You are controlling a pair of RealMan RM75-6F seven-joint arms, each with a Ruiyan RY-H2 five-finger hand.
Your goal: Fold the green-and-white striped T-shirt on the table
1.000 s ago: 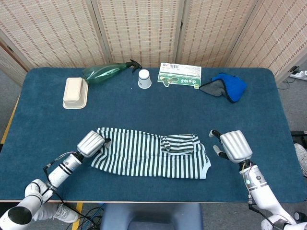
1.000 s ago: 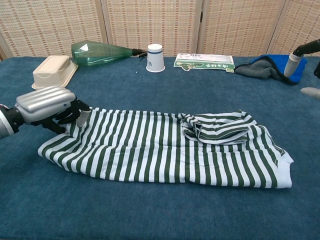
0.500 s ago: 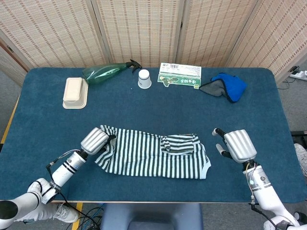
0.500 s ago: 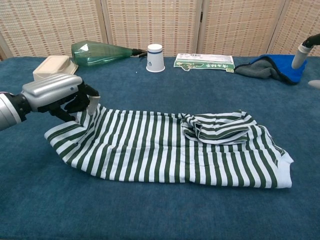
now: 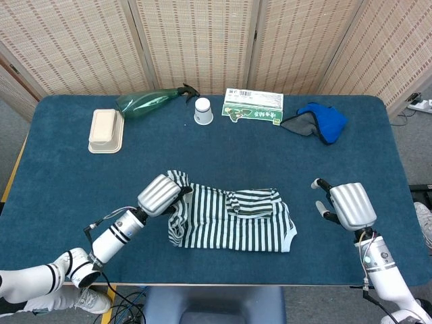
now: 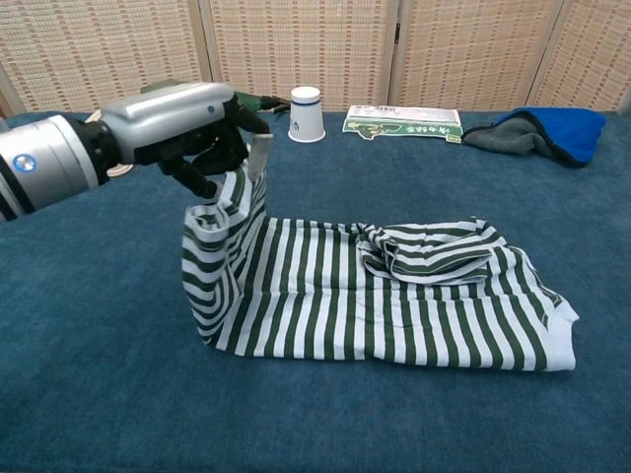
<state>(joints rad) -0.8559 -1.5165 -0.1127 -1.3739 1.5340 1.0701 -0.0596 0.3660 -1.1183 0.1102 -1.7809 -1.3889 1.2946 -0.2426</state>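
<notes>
Green-and-white striped cloth lies in a long narrow band near the front edge of the blue table (image 5: 61, 128), so the T-shirt (image 6: 394, 305) looks already doubled lengthwise, with one sleeve tucked back in a loose bunch on top toward its right end. The left hand (image 5: 160, 194) holds the shirt's left end pinched in its curled fingers (image 6: 212, 148) and has it raised clear of the table, the fabric hanging from the grip in a slack fold while the rest of the garment lies flat. This looks like the start of the crosswise fold: the lifted end has yet to be carried over and laid onto the right half. The right hand (image 5: 345, 206) hovers off to the right of the shirt, well apart from the hem, fingers spread and holding nothing; the chest view does not show it. What seems left is to bring the raised end across to meet the far edge, set it down, and flatten the bunched sleeve if a tidy stack is wanted. Along the back of the table sit a green spray bottle (image 5: 145, 103), a paper cup (image 5: 203, 111) and a blue cloth (image 5: 320, 121), all far from the work.
</notes>
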